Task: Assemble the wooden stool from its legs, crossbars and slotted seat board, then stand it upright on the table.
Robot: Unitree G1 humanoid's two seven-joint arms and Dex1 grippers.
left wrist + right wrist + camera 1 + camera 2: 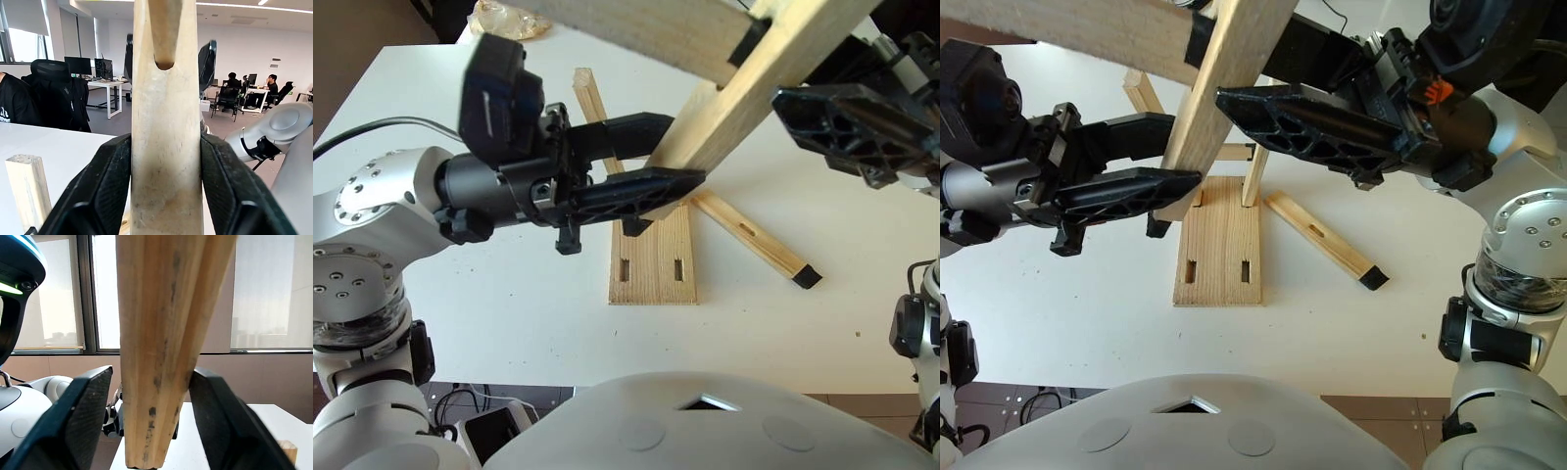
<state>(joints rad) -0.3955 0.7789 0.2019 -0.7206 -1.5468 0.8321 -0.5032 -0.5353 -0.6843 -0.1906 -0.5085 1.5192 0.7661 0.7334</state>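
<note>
Left eye: my left gripper (675, 152) pinches the raised leg (754, 88) low down, above the seat board (656, 264) lying flat on the table (460, 294); a spare leg (754, 240) lies beside it.
Right eye: my right gripper (1244, 69) is part open around the same leg higher up.
Left wrist: pads (105, 181) squeeze the wood squarely.
Right wrist: fingers (88, 421) stand open around the wood.
Advice: I'd keep the left grip tight, close the right and square the leg to a slot before pressing.

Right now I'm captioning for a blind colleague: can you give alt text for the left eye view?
The left gripper clamps a wooden leg frame raised above a white table, where the slotted seat board and a loose leg lie flat.
</note>
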